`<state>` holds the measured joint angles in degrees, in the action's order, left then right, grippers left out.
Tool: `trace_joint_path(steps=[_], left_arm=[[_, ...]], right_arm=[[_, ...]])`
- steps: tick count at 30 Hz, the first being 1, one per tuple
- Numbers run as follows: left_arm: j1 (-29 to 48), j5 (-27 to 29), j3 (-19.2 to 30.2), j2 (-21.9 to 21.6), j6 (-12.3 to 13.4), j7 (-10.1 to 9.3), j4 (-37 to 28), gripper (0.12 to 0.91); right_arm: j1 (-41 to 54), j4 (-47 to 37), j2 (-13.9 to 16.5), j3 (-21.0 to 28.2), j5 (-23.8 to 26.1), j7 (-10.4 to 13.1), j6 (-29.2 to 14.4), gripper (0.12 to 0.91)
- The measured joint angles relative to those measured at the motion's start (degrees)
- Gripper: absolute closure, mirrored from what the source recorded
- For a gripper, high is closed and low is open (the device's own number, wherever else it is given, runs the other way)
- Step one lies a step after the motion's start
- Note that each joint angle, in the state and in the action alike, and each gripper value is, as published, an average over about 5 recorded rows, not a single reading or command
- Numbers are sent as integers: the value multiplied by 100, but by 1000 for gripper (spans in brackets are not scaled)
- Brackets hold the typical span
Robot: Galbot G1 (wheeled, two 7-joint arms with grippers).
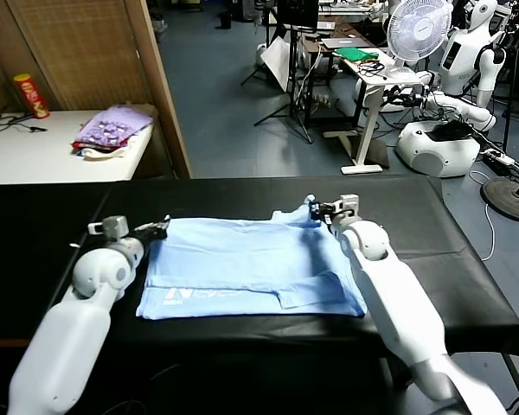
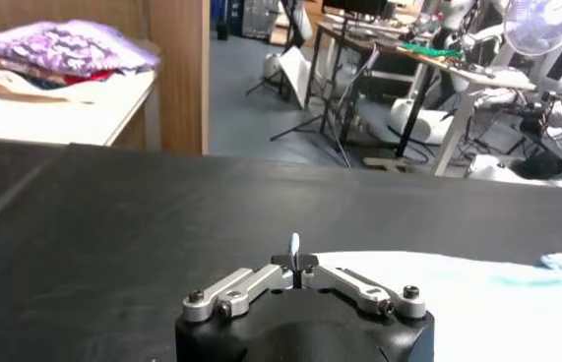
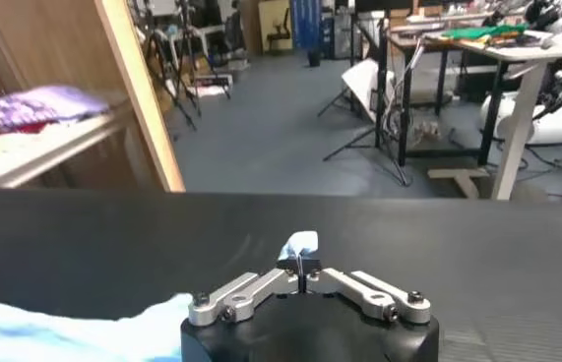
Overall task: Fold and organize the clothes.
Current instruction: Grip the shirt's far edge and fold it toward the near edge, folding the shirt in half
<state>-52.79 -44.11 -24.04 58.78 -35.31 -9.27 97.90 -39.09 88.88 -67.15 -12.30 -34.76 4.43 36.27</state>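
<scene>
Both pairs of jaws are pressed together, each pinching a small tuft of blue cloth. The left gripper [image 1: 160, 228] holds the far left corner of the shirt [image 1: 242, 264], and a sliver of fabric stands up between its closed tips in the left wrist view [image 2: 295, 258]. The right gripper [image 1: 322, 210] clamps the far right corner, where a blue fold pokes up above its tips in the right wrist view [image 3: 301, 258].

The shirt, its far edge held up by both grippers, rests its near part on the black tabletop [image 1: 52, 225], partly folded, with its white lettering toward the near left edge and a doubled flap along the near right. Both held corners sit on its far edge, well apart from each other.

Off to the far left, a purple heap [image 1: 112, 128] rests on a white table [image 1: 35, 156] beside a red can [image 1: 31, 95]; neither belongs to this fold.

Judging the risk: each pinch holds very little cloth, and the fabric looks thin and slippery, so a quick lift could pull a corner free. If the two arms rise or travel unevenly, the far edge would skew and the fold land crooked. Dragging low across the tabletop could also bunch up the layers already folded on the near side.
</scene>
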Motion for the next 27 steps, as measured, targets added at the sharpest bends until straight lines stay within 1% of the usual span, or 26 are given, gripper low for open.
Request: trace_joint_path(steps=[4, 8, 15, 19, 27], left_arm=[[-360, 20, -134, -65, 15, -10, 338, 902], [-659, 110, -222, -97, 16, -25, 611, 902], [-1062, 244, -298, -146, 19, -100, 997, 902], [-1223, 324, -309, -146, 29, -110, 1176, 902], [-1487, 478, -396, -131, 80, -114, 1439, 902]], right_arm=[[-352, 593, 268, -106, -221, 225, 367, 904], [-694, 1122, 488, -213, -367, 306, 573, 904], [-1238, 1908, 794, -406, -414, 393, 597, 904], [-1530, 2260, 927, -493, -396, 449, 596, 904], [-2152, 2698, 1168, -614, -220, 431, 595, 904]])
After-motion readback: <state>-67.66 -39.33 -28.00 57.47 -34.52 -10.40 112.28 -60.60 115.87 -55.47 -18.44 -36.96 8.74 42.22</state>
